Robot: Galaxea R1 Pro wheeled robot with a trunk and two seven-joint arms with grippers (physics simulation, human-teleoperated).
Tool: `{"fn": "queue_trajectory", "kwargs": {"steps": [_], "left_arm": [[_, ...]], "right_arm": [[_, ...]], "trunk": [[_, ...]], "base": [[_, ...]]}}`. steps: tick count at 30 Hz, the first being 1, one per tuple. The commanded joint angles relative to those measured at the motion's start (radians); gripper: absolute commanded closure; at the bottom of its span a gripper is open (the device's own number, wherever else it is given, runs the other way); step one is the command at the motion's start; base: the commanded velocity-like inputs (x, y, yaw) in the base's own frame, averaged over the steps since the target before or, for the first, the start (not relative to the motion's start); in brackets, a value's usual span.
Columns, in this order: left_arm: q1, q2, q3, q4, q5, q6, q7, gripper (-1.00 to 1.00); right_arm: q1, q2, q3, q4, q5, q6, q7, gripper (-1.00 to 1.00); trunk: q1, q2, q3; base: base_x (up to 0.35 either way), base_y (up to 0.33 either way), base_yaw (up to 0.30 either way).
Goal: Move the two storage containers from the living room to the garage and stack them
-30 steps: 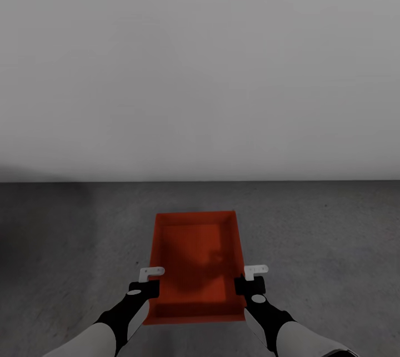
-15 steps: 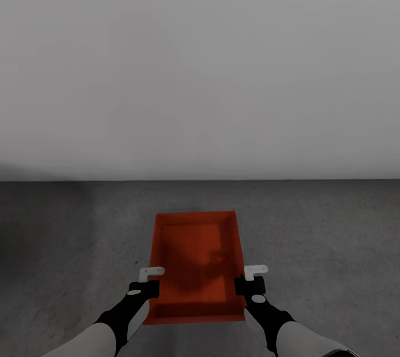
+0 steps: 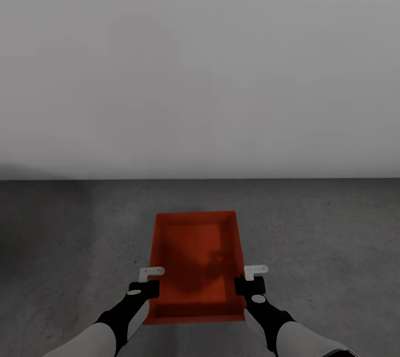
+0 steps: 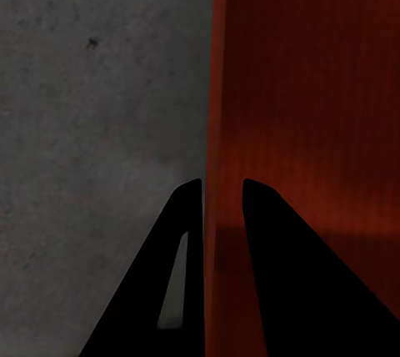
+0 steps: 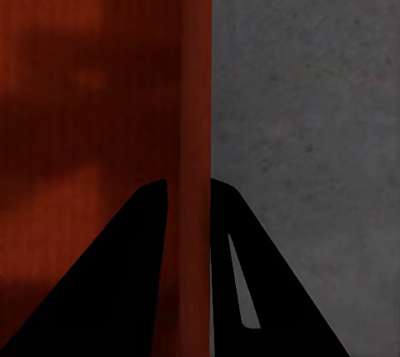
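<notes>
From the head camera, we're looking down at a red-orange storage container (image 3: 194, 265), open side up, long axis running away from the robot, sitting over the rough dark grey concrete floor (image 3: 322, 235) with a plain white-grey wall (image 3: 200, 68) rising behind it; whether the box is resting on the concrete or held just above it, this angle won't say. The left gripper (image 3: 148, 282) is at the container's left long wall near the close end, the right gripper (image 3: 251, 280) mirrors it on the right long wall, black wrists and white forearms coming up from the bottom corners. Over to the left wrist camera: two dark fingers (image 4: 158, 290) straddle the thin red wall of the storage container (image 4: 308, 107), one finger on the outside over the grey floor (image 4: 92, 98), the other inside the box, and the wall fills only part of the gap between them, so that hand is placed around the rim. Now the right wrist camera, same story: dark fingers (image 5: 108, 290) either side of the upright red wall of the container (image 5: 92, 82), inner finger over the box's bottom, outer finger over the speckled concrete floor (image 5: 308, 107), jaws around the wall with a gap showing between inner finger and plastic
</notes>
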Motion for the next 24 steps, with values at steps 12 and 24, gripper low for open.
{"fn": "queue_trajectory", "kwargs": {"steps": [12, 24], "left_arm": [[0.000, 0.000, 0.008, -0.007, -0.002, 0.005, 0.009, 1.00], [0.000, 0.000, 0.008, -0.007, -0.002, 0.005, 0.009, 1.00]], "right_arm": [[-0.001, 0.013, -0.028, 0.002, -0.015, 0.000, 0.000, 1.00], [-0.001, 0.014, -0.028, 0.006, -0.015, -0.001, 0.000, 1.00]], "trunk": [[0.008, -0.015, -0.007], [0.008, -0.015, -0.007]], "base": [[0.000, 0.000, 0.000], [0.000, -0.012, 0.000]]}}
